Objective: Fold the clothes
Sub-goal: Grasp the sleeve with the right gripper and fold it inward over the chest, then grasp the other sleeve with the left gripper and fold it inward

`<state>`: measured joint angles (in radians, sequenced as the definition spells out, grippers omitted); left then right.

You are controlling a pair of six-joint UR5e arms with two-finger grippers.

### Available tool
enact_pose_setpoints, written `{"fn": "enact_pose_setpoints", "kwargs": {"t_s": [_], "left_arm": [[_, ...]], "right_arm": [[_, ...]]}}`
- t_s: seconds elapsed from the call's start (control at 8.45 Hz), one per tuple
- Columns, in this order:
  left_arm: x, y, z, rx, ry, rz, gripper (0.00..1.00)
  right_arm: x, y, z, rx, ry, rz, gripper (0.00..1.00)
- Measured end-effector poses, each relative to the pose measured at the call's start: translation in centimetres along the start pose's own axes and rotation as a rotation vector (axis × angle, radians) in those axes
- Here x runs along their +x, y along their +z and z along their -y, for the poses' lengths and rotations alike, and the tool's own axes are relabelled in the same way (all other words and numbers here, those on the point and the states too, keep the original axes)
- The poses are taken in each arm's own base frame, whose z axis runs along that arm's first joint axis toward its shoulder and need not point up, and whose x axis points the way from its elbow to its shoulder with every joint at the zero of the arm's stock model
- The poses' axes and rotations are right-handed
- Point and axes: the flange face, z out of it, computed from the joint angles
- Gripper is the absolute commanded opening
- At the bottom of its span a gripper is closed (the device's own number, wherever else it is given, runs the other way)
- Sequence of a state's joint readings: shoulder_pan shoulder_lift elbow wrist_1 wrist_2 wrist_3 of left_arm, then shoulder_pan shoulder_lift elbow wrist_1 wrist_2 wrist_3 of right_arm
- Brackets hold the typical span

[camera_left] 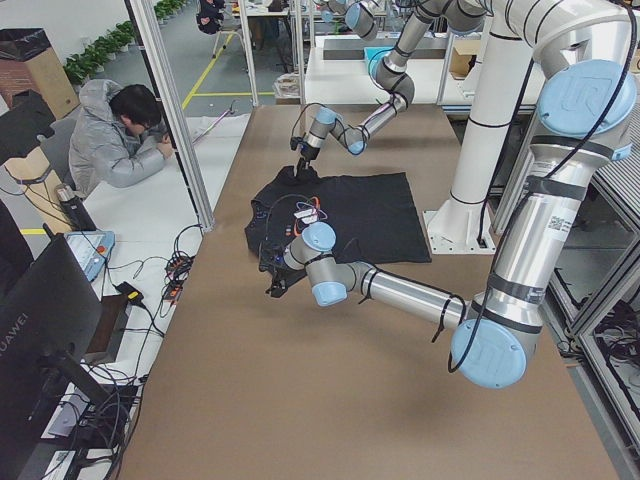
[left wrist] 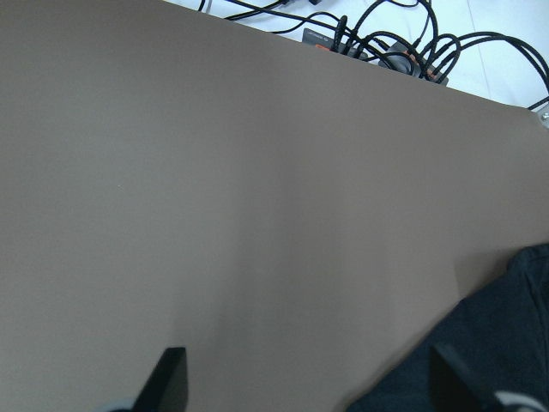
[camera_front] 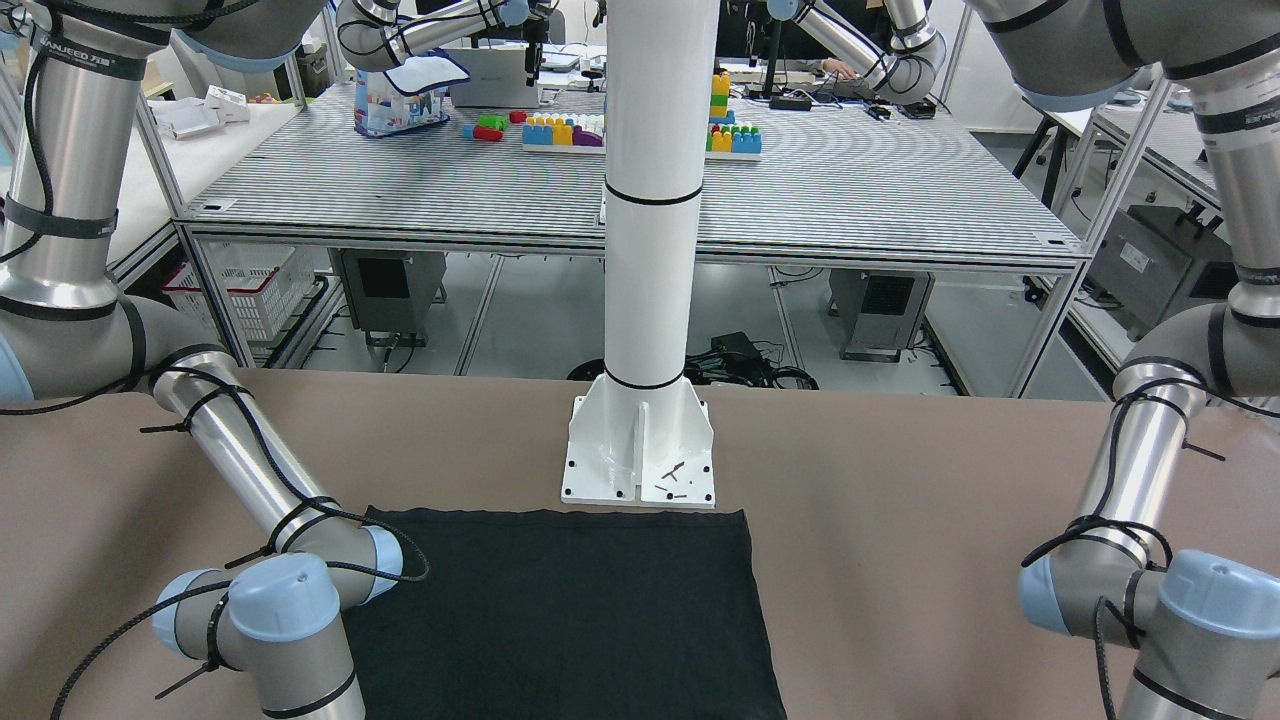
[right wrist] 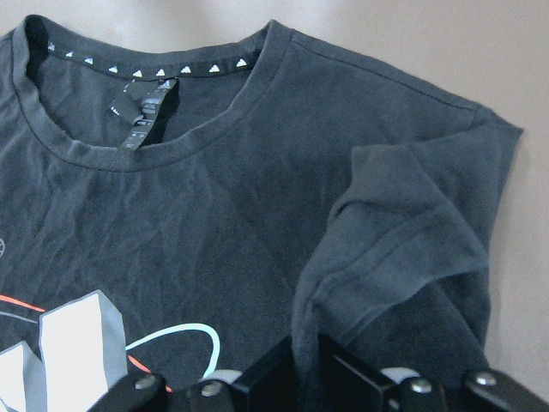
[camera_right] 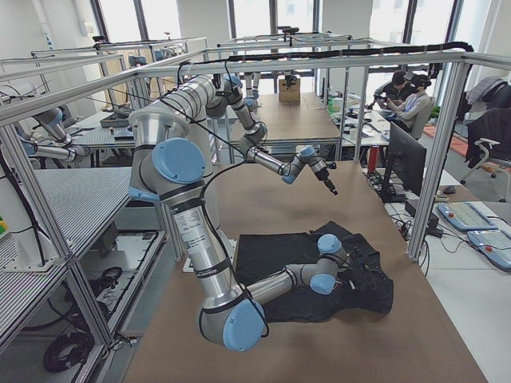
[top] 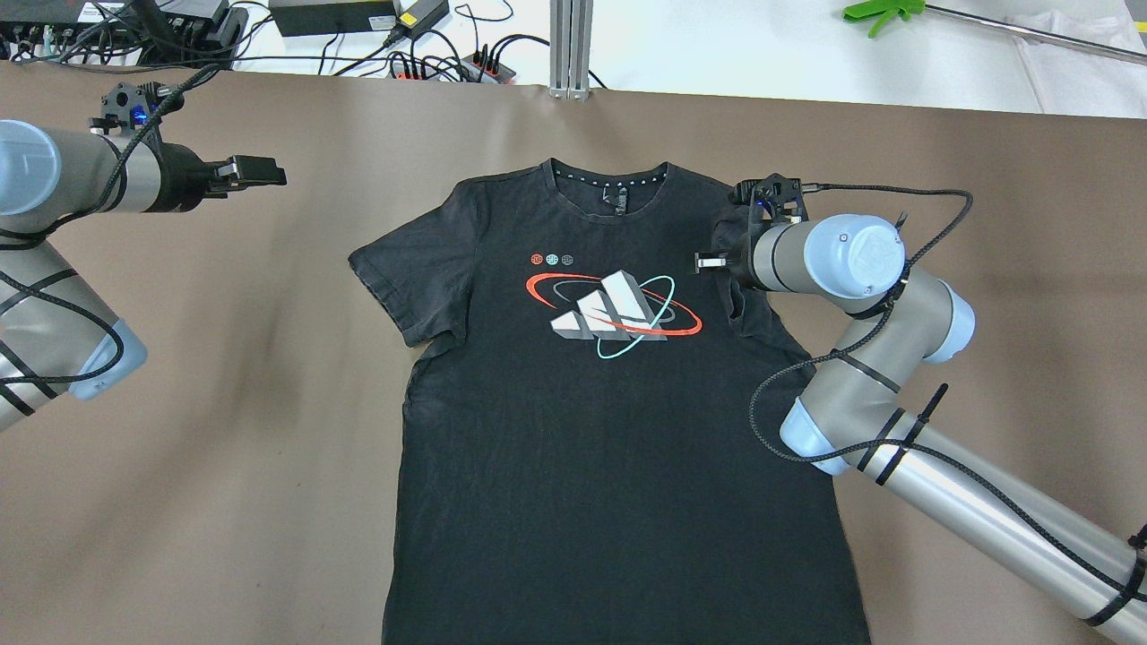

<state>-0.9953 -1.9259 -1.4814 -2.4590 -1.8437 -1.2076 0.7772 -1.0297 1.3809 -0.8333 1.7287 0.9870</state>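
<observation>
The clothes are one black T-shirt [top: 573, 430] with a white, red and teal print on the chest, lying face up on the brown table; it also shows in the front view [camera_front: 560, 610]. My right gripper [top: 708, 262] is shut on the shirt's sleeve [right wrist: 395, 240], which is folded inward over the chest; the fingers [right wrist: 343, 378] pinch the fabric. My left gripper [top: 269, 173] is open and empty above bare table, to the left of the other sleeve [left wrist: 506, 343]. Its fingertips [left wrist: 171, 378] stand wide apart.
The white pillar's base plate [camera_front: 640, 460] stands just past the shirt's hem. Cables and power strips [top: 430, 54] lie along the table's far edge. A seated person [camera_left: 120, 140] works beside that edge. Brown table [top: 224, 403] surrounds the shirt.
</observation>
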Motion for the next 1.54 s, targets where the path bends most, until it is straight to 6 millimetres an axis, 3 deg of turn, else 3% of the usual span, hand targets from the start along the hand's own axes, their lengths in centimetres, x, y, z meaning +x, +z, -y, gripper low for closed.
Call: {"fn": "enact_pose_setpoints", "kwargs": {"t_s": [0.47,1.06,1.3,1.54], "left_arm": [[0.1,0.3,-0.2,0.017,0.002,0.008,1.0],[0.6,0.5,-0.5,0.014,0.005,0.004,1.0],[1.9,0.2,-1.8,0.0,0.01,-0.021,1.0],[4.3,0.7,-5.0,-0.017,-0.011,-0.039,1.0]], "right_arm": [[-1.2,0.7,-1.0,0.028,-0.015,-0.018,0.95],[-1.9,0.4,-0.6,0.035,-0.015,-0.008,0.95],[-1.7,-0.2,0.1,0.024,-0.015,0.005,0.95],[-1.2,-1.9,1.6,-0.013,0.001,0.016,0.94]]}}
